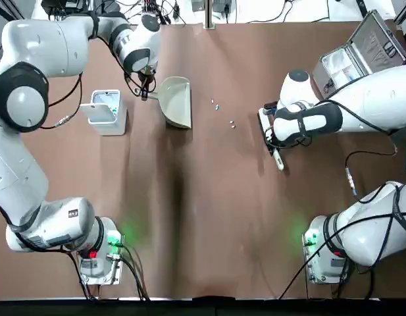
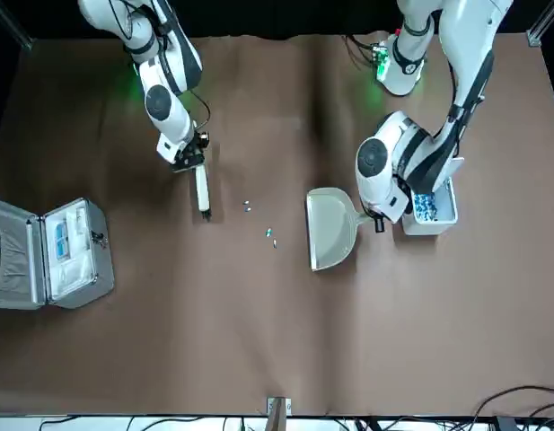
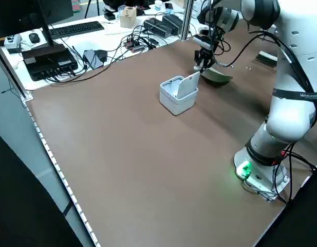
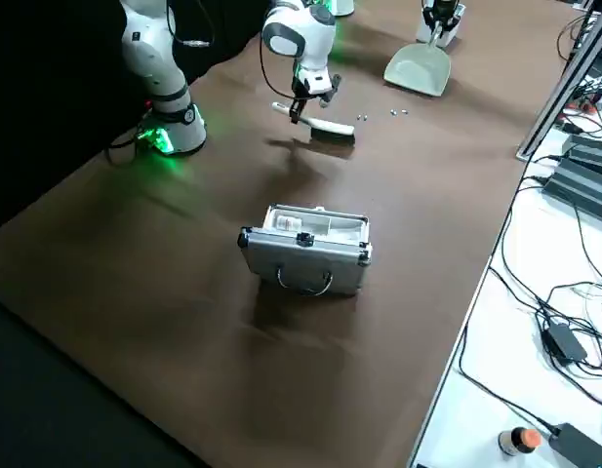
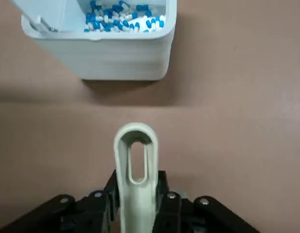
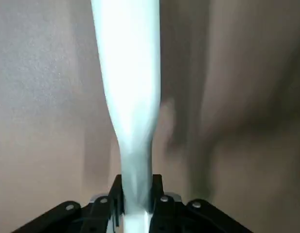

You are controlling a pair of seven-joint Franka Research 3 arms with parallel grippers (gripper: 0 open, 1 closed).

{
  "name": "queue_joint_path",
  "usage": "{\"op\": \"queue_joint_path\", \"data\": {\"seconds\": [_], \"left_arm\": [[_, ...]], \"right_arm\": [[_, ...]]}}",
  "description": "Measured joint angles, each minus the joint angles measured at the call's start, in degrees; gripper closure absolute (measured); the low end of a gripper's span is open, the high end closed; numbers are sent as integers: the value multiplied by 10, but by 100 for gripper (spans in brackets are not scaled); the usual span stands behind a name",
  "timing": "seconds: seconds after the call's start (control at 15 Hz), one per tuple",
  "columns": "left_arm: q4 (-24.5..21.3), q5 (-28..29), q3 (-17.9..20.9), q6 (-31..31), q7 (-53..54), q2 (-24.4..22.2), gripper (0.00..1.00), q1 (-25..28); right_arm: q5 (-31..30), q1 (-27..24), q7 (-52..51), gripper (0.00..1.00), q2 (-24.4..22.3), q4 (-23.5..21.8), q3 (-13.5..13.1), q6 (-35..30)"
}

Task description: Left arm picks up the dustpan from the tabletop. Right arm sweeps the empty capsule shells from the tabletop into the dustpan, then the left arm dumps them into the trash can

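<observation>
The cream-white dustpan [image 1: 177, 102] sits at the far middle of the tabletop [image 1: 209, 217], mouth turned toward the empty capsule shells [image 1: 216, 105]. My left gripper [image 1: 147, 92] is shut on its thin handle [image 5: 135, 165], right beside the trash can [image 1: 105, 110]. The bin's flap stands up, and blue-and-white capsules show inside it [image 5: 123, 17]. A few shells lie scattered [image 2: 270, 235] between the dustpan [image 2: 330, 229] and the white brush [image 2: 202, 190]. My right gripper [image 1: 272, 128] is shut on the brush handle [image 6: 130, 97], a short way right of the shells.
An open silver metal case [image 1: 360, 56] lies at the far right of the table, behind the right arm. Both arm bases [image 1: 101, 253] stand at the near edge. Cables and desk equipment [image 3: 60, 51] run beyond the table's far edge.
</observation>
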Motion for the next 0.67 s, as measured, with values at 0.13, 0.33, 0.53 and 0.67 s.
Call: {"op": "queue_joint_path", "data": {"seconds": [0.13,0.33,0.53,0.67], "left_arm": [[0,0,0,0,-4,0,67,-12],[1,0,0,1,-14,1,67,-30],[18,0,0,3,-36,25,67,-68],[30,7,2,3,-47,41,67,-87]], "right_arm": [[0,-3,0,74,0,3,-1,0],[0,-18,2,74,0,15,-2,-12],[0,-31,2,74,0,56,-2,-59],[0,-31,19,74,0,67,-2,-62]]}}
